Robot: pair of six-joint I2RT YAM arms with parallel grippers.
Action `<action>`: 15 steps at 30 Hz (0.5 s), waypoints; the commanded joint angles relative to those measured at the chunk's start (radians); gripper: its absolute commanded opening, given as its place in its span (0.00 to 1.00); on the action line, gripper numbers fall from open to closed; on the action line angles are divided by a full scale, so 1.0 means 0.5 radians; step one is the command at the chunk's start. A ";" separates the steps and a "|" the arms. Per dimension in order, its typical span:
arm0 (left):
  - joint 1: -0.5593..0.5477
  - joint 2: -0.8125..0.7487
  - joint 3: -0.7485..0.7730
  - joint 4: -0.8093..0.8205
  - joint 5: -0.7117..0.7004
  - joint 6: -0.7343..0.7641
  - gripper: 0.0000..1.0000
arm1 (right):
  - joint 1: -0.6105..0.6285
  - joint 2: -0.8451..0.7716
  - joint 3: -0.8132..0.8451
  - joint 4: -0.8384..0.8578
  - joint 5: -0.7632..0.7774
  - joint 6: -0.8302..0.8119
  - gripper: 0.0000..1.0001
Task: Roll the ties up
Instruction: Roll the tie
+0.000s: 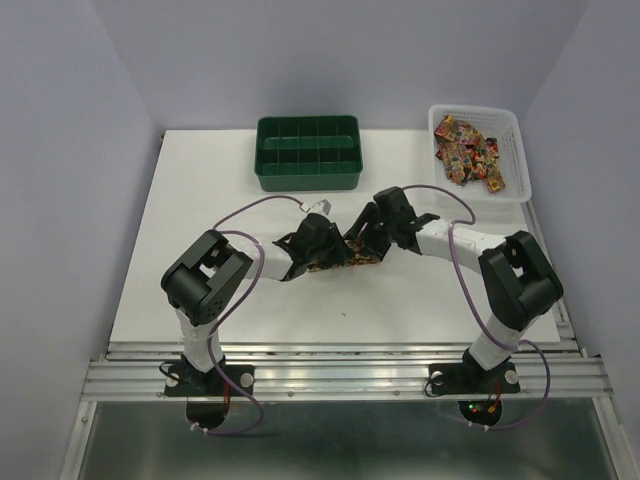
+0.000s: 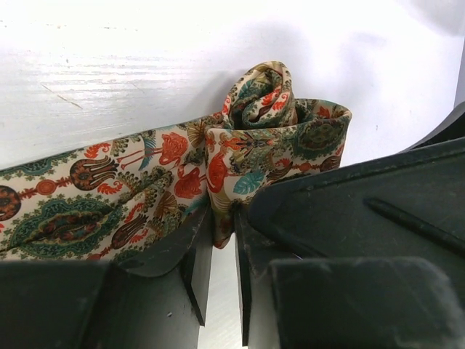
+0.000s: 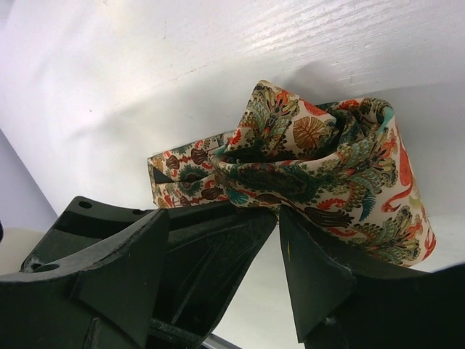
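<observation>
One tie (image 1: pixel 345 258) with a cream, red and green paisley pattern lies at the middle of the table between both arms. In the left wrist view its end is wound into a small roll (image 2: pixel 261 102), and the flat tail (image 2: pixel 80 203) runs off to the left. My left gripper (image 2: pixel 222 222) is shut on a fold of the tie just below the roll. My right gripper (image 3: pixel 280 209) is part open at the roll (image 3: pixel 320 156) on the other side, and the fabric covers its fingertips. From above, the left gripper (image 1: pixel 318 240) and right gripper (image 1: pixel 368 240) nearly touch.
A green compartment tray (image 1: pixel 307 175) stands at the back centre. At the back right is a white basket (image 1: pixel 515 150) holding several patterned ties (image 1: pixel 468 150). Both forearms cross the table's middle, with cables looping over them.
</observation>
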 commanded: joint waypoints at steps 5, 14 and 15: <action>-0.013 0.043 0.086 -0.042 -0.044 0.039 0.24 | 0.012 -0.141 0.093 -0.091 0.102 -0.167 0.68; -0.016 0.034 0.074 -0.048 -0.020 0.033 0.24 | -0.058 -0.490 -0.072 -0.217 0.456 -0.566 0.66; -0.016 0.037 0.071 -0.048 -0.008 0.033 0.24 | -0.076 -0.549 -0.188 -0.123 0.456 -0.664 0.66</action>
